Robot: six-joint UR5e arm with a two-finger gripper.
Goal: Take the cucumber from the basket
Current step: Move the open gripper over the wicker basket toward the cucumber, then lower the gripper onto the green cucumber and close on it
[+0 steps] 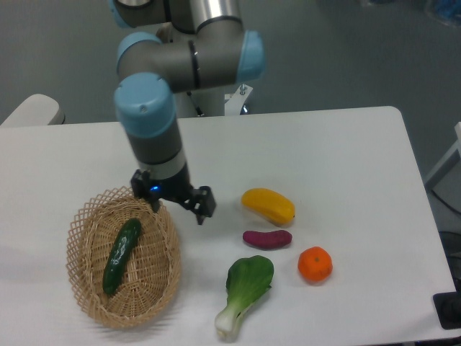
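The dark green cucumber [121, 254] lies lengthwise inside the tan wicker basket [164, 277] at the front left of the table. My gripper [181, 205] hangs over the basket's far right rim, above and to the right of the cucumber. Its two dark fingers stand apart with nothing between them, so it is open. One finger [204, 204] shows beyond the rim over the white table; the other sits over the wicker edge.
To the right of the basket lie a yellow fruit [268, 205], a small purple sweet potato [267, 238], an orange [315, 264] and a leafy bok choy [245, 287]. The arm's base [194, 101] stands at the back of the table.
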